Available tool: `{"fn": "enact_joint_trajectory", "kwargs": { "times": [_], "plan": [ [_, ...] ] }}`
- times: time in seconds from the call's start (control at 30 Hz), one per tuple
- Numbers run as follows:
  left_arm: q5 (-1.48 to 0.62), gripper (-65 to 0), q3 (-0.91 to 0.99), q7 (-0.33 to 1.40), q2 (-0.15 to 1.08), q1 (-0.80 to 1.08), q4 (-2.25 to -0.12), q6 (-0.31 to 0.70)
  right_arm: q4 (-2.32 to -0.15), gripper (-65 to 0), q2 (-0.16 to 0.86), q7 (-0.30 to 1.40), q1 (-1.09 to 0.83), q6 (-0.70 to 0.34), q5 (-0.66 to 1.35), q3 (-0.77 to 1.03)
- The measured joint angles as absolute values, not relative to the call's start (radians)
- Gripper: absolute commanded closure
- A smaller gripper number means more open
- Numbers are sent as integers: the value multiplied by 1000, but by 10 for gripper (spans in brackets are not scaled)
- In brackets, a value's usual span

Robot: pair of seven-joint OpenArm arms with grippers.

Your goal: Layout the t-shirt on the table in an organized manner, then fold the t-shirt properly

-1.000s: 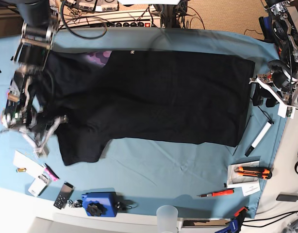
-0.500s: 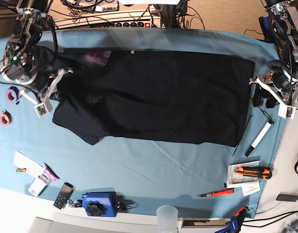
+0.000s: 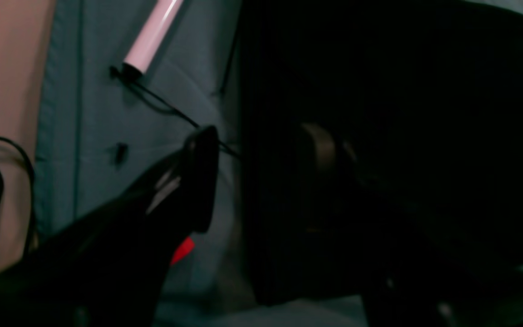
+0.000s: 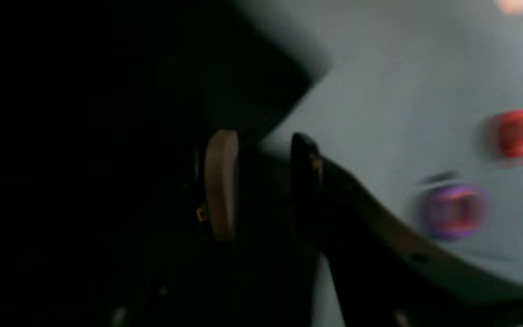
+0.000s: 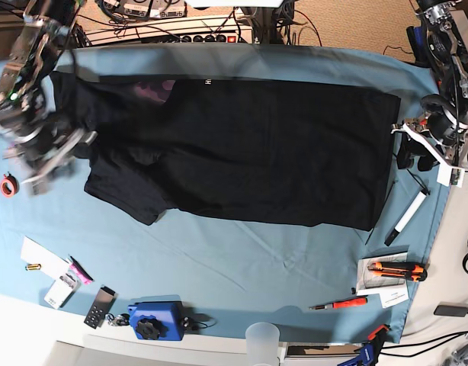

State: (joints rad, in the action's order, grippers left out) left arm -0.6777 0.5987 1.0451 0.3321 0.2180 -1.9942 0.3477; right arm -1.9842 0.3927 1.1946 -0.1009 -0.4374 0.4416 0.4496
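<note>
The black t-shirt [image 5: 249, 152] lies spread across the teal table [image 5: 242, 259], with a bit of purple print [image 5: 150, 90] and white lettering [image 5: 207, 81] at its far edge. One sleeve [image 5: 127, 194] lies crumpled at the front left. My right gripper [image 5: 55, 152] is blurred at the shirt's left edge. In the right wrist view [image 4: 261, 177] its jaws stand apart beside the black fabric [image 4: 107, 113]. My left gripper [image 5: 421, 152] is open at the shirt's right hem. In the left wrist view [image 3: 261, 168] one finger is over the table and the other over the shirt [image 3: 402, 113].
A white marker [image 5: 408, 213] [image 3: 152, 36], an orange cutter [image 5: 398, 269] and a red screwdriver [image 5: 341, 303] lie front right. A blue device [image 5: 154, 320], a cup [image 5: 262, 335], a remote [image 5: 99, 306] and papers [image 5: 43, 259] lie in front. A red tape roll [image 5: 7, 185] [image 4: 515, 131] and a purple one [image 4: 454, 209] lie left.
My right gripper swung from the front sleeve up to the shirt's shoulder, then left. The sleeve was dragged back and the shirt's left side spread out. The left arm has not moved.
</note>
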Motion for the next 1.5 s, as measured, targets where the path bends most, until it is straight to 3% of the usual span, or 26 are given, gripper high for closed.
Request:
{"fn": "enact_joint_trajectory", "kwargs": {
  "times": [0.47, 0.63, 0.9, 1.2, 1.5],
  "plan": [
    [-677, -294, 599, 1045, 330, 218, -1994, 348, -1317, -199, 390, 1097, 211, -425, 400, 447],
    [-677, -295, 599, 1045, 329, 218, -1994, 348, -1126, -199, 385, 1067, 276, -530, 439, 448],
    [-677, -295, 599, 1045, 330, 218, -1994, 348, -1106, -199, 342, 1084, 287, -599, 508, 451],
    [-677, -295, 599, 1045, 330, 218, -1994, 348, -1111, -199, 316, 1089, 290, -599, 536, 411],
    [-609, -294, 502, 985, 330, 186, -1975, 348, -1118, -199, 318, 1082, 297, -601, 552, 259]
  ]
}}
